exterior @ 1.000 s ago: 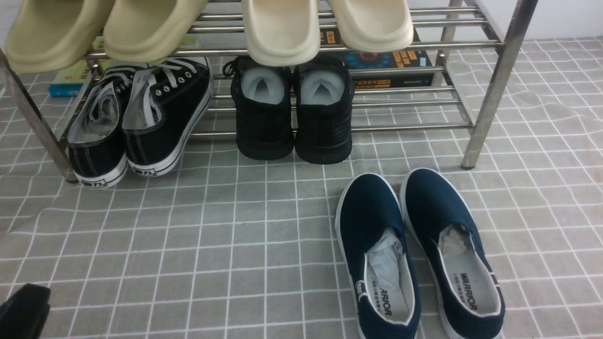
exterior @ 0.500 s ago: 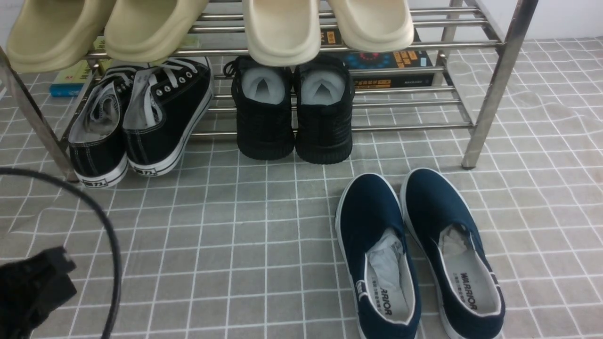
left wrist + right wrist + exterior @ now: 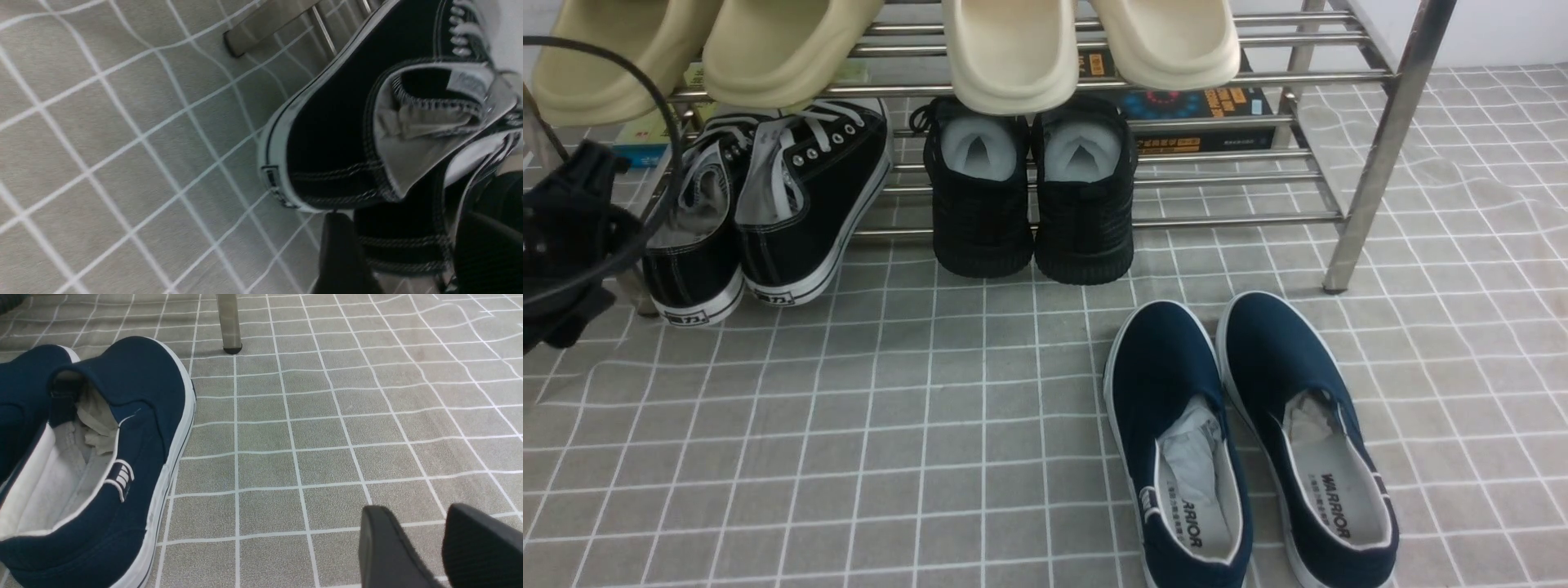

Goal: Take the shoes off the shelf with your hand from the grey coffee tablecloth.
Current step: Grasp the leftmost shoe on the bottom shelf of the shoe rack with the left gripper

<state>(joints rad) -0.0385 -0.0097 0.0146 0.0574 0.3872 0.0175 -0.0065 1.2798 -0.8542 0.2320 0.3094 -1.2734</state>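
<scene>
Two black sneakers (image 3: 821,180) at 10 o'clock, heels overhanging shelf (image 3: 1233,220), likely easing the grab. Left end effector (image 3: 408,222) apart by heels; right end effector (image 3: 419,510) apart too.

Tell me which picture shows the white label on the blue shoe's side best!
The right wrist view: the striped label looks big and sharp there. The front view shows it small, on the shoe's edge. The left wrist view doesn't show it.

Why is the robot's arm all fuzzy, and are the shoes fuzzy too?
Front view: left arm soft, perhaps moving, navy slip-ons crisp; left wrist view: dim, gripper fingers blurred, black-and-white sneaker fairly clear.
</scene>
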